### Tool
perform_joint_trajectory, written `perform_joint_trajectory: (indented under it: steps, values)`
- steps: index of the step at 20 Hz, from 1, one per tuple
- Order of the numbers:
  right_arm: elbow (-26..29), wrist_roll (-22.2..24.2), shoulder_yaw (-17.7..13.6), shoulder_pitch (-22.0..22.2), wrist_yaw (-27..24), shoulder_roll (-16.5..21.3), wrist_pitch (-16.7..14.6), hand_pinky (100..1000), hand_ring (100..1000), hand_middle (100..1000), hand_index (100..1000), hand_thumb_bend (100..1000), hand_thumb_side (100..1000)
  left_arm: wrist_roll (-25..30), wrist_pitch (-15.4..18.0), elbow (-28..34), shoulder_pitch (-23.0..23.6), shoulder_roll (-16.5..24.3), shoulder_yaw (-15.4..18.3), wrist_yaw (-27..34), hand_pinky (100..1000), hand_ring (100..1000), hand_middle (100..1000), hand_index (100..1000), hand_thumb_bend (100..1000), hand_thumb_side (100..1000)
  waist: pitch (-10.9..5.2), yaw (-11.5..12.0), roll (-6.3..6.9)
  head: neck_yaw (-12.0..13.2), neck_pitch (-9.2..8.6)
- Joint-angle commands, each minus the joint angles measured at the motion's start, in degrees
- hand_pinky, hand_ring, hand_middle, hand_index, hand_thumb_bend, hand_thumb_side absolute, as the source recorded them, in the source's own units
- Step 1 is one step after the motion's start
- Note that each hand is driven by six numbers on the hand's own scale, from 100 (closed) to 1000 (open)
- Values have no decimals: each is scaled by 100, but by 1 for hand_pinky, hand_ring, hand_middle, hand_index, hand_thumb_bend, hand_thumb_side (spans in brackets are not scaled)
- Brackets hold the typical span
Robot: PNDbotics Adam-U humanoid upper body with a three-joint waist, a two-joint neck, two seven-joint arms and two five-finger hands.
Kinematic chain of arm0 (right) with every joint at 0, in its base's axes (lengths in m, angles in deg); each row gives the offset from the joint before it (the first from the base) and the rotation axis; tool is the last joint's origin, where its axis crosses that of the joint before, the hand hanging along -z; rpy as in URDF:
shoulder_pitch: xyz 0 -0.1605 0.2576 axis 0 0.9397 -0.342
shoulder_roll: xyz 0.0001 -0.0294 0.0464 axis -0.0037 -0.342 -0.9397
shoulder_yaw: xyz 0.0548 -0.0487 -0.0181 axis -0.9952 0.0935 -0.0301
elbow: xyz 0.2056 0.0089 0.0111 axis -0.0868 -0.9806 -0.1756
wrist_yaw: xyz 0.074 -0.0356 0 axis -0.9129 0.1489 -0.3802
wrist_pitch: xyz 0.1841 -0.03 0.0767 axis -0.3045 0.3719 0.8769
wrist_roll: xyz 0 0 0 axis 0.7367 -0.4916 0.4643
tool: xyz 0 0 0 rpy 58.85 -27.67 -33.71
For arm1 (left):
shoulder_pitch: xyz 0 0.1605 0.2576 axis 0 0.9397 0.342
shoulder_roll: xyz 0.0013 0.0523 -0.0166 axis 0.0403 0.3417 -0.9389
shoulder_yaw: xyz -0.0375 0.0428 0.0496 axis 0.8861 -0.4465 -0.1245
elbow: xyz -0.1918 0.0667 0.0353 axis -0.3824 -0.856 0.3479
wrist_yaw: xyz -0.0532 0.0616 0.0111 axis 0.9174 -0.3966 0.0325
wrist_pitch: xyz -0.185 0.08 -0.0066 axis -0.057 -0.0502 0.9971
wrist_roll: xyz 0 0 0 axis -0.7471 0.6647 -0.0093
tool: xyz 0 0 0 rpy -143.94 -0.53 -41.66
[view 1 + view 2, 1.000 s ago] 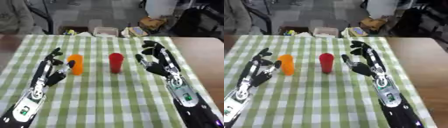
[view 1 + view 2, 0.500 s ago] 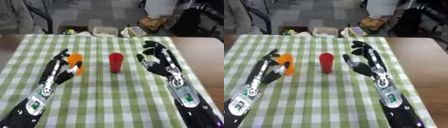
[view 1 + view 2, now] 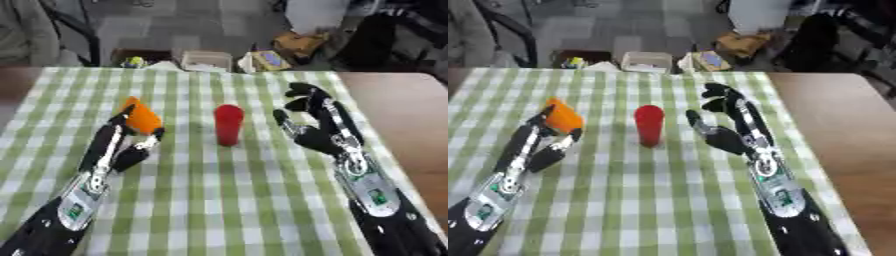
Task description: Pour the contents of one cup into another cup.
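Observation:
An orange cup [image 3: 140, 117] leans tilted on the green checked tablecloth [image 3: 227, 200], left of centre. My left hand [image 3: 118, 150] comes up from the lower left, its fingers and thumb curled round the cup's lower part. A red cup [image 3: 228, 124] stands upright in the middle, untouched. To its right, a short gap away, my right hand [image 3: 319, 135] is open with its fingers spread and the palm facing the red cup.
Bare brown tabletop [image 3: 411, 115] lies right of the cloth. Beyond the table's far edge, a white container [image 3: 206, 60] and a bag [image 3: 267, 60] sit on the floor. The cloth in front of the cups has free room.
My left hand has moved forward to the orange cup and closed round it, and the cup now leans. The right hand and the red cup have hardly moved.

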Motion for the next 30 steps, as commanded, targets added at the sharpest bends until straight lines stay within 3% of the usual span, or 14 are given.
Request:
perform_joint_trajectory:
  steps: [1, 17, 22, 30]
  values:
    - [97, 9, -7, -102, -42, 55, -3, 736, 665, 700, 839, 369, 290, -101, 27, 210, -155, 111, 40, -9, 734, 656, 770, 1000, 486, 765, -73, -2, 19, 11, -44]
    - [93, 4, -14, -84, -23, 41, 0, 737, 665, 699, 839, 349, 296, 400, 71, 1170, -290, 250, -210, 231, 739, 662, 768, 1000, 483, 742, -123, 6, 58, 8, -52]
    - [89, 0, -20, -56, -25, 43, 2, 737, 665, 699, 839, 346, 299, 9, -53, 1383, -199, 332, -60, 526, 763, 723, 822, 1000, 574, 678, -141, 25, 81, -16, -27]
    - [91, 8, -17, -35, -28, 50, -3, 737, 665, 698, 839, 345, 299, -388, -334, 845, -182, 440, 186, 418, 788, 785, 877, 1000, 599, 749, -139, -3, 105, -39, -20]
